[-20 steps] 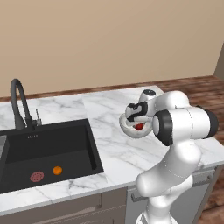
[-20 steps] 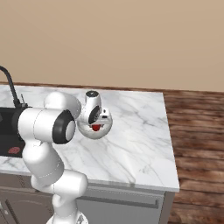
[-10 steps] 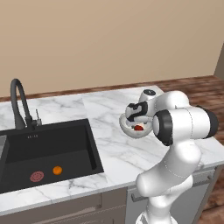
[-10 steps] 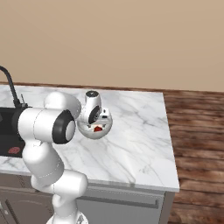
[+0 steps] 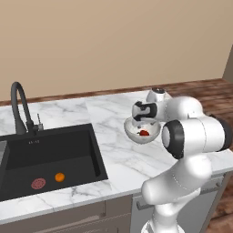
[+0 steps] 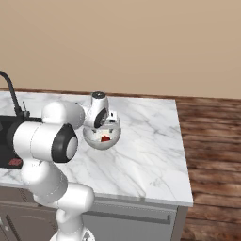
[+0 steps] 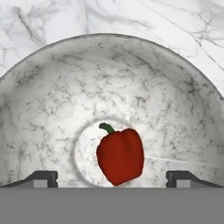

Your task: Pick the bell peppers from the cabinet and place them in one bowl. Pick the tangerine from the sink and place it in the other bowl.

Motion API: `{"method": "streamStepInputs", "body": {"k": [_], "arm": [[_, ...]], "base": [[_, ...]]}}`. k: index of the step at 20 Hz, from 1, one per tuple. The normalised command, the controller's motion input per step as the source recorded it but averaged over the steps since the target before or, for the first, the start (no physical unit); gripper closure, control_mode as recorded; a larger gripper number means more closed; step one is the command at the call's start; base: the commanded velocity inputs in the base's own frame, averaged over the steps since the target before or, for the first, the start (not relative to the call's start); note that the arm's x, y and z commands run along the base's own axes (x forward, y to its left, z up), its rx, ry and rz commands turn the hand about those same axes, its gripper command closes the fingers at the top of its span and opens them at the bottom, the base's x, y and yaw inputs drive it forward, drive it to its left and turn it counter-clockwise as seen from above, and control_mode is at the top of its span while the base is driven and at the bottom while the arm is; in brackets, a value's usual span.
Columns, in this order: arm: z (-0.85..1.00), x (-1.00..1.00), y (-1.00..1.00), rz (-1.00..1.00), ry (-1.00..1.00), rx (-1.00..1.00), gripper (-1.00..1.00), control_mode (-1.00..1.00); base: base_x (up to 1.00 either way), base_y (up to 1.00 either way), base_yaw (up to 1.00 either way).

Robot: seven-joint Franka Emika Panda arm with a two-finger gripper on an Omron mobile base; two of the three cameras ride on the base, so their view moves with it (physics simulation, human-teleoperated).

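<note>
**Pepper in the speckled bowl, hand spread above it**

The gripper point(image 7: 112, 177) hangs just over the white-grey speckled bowl point(image 7: 52, 100), its two dark fingertips point(image 7: 41, 177) standing wide apart at the sides of the hand view with nothing between them. It holds nothing. Directly below the gap, a red bell pepper point(image 7: 120, 156) lies on the bowl's glossy pale bottom, its green stem pointing up and to the left in the hand view, clear of both fingertips.

From the base cameras the gripper point(image 5: 144, 122) sits above the bowl point(image 5: 132, 132), which rests on the white marble counter point(image 5: 113, 154); the pepper point(image 5: 144, 133) shows as a red spot inside it.

Well away to the left, the black sink point(image 5: 50, 159) holds the tangerine point(image 5: 59, 177) on its floor, near the pinkish-red drain point(image 5: 38, 183). The black gooseneck tap point(image 5: 20, 107) stands behind the basin.
</note>
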Motion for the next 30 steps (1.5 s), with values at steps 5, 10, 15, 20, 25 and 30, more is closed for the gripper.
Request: {"method": "streamStepInputs", "body": {"k": [5, 10, 15, 20, 25, 30], "arm": [[0.49, -0.55, -0.01, 0.00, -0.05, 0.07, -1.00, -1.00], [0.38, -0.95, -0.04, 0.00, -0.01, 0.05, -1.00, -1.00], [0.46, -0.87, 0.02, 0.00, 0.00, 0.00, -1.00, -1.00], [0.47, -0.79, 0.15, 0.00, 0.00, 0.00, -1.00, -1.00], [0.20, -0.70, 0.16, 0.00, -0.05, 0.00, -1.00, -1.00], [0.06, -0.48, 0.32, -0.03, 0.00, -0.03, -1.00, -1.00]], "base": [[0.00, 0.00, 0.00], [0.00, 0.00, 0.00], [0.00, 0.00, 0.00], [0.00, 0.00, 0.00], [0.00, 0.00, 0.00], [0.00, 0.00, 0.00]]}}
